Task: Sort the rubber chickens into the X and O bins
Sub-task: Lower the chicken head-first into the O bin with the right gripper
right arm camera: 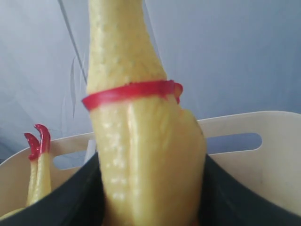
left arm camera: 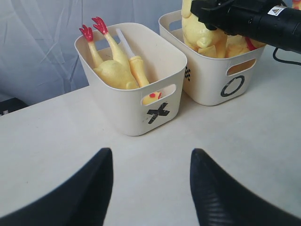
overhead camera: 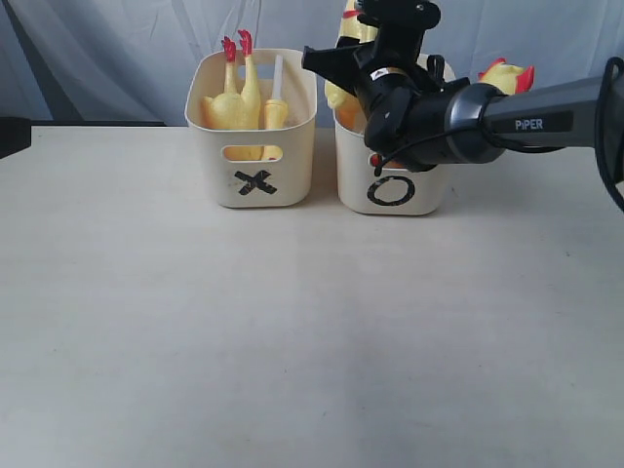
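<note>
The X bin (overhead camera: 255,180) (left arm camera: 141,101) holds a rubber chicken (overhead camera: 237,97) (left arm camera: 115,66) lying feet up, red feet at the back. To its right stands the O bin (overhead camera: 390,190) (left arm camera: 225,80) with yellow chickens (left arm camera: 207,35) piled inside; one head (overhead camera: 507,76) pokes up behind the arm. My right gripper (overhead camera: 366,44) (right arm camera: 150,188) hovers over the O bin, shut on a rubber chicken (right arm camera: 136,141) with a red neck band (right arm camera: 131,92). My left gripper (left arm camera: 150,162) stands open above the bare table, in front of the X bin.
A cream table (overhead camera: 292,341) spreads in front of the bins. A grey-blue cloth backdrop (overhead camera: 117,49) hangs behind. The right arm (overhead camera: 546,112) reaches in from the right across the O bin. A dark object (overhead camera: 12,135) sits at the left edge.
</note>
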Tool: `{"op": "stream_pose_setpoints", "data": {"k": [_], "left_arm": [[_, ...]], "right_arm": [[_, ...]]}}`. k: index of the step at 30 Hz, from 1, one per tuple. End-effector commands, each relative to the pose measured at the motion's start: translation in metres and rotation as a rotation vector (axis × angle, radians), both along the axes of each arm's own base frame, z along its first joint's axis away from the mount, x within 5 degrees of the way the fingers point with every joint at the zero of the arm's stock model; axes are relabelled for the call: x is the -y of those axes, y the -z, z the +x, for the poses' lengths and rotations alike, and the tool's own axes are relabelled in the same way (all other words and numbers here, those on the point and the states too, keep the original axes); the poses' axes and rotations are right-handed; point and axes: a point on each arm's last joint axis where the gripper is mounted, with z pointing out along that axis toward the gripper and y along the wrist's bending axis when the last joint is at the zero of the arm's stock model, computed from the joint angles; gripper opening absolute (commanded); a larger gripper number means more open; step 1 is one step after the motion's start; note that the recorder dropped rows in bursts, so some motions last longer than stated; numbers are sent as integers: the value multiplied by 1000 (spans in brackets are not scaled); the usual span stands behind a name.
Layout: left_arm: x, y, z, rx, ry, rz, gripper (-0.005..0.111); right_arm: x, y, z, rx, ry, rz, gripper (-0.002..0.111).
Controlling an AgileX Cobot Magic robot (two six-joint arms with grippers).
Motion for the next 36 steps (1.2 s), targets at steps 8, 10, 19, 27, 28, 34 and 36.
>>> {"op": "stream_pose_setpoints", "data": {"k": [8, 10, 19, 27, 28, 34, 36], "left_arm": [[0, 0, 0, -3, -2, -19, 49], [0, 0, 0, -3, -1, -19, 49], [1, 0, -1, -6, 6, -21, 49], [1, 0, -1, -6, 6, -21, 49], [1, 0, -1, -6, 6, -21, 49], [1, 0, -1, -7, 8, -22, 49], [1, 0, -1, -7, 8, -22, 49]], "right_arm": [[4, -9, 2, 40, 23, 8, -1], [4, -9, 2, 40, 23, 8, -1], [4, -11, 3, 52, 31, 8, 41], [5, -12, 3, 66, 40, 8, 42], [5, -12, 3, 67, 39, 6, 42], [5, -12, 3, 68, 35, -21, 42], [5, -12, 3, 68, 35, -21, 42]]}}
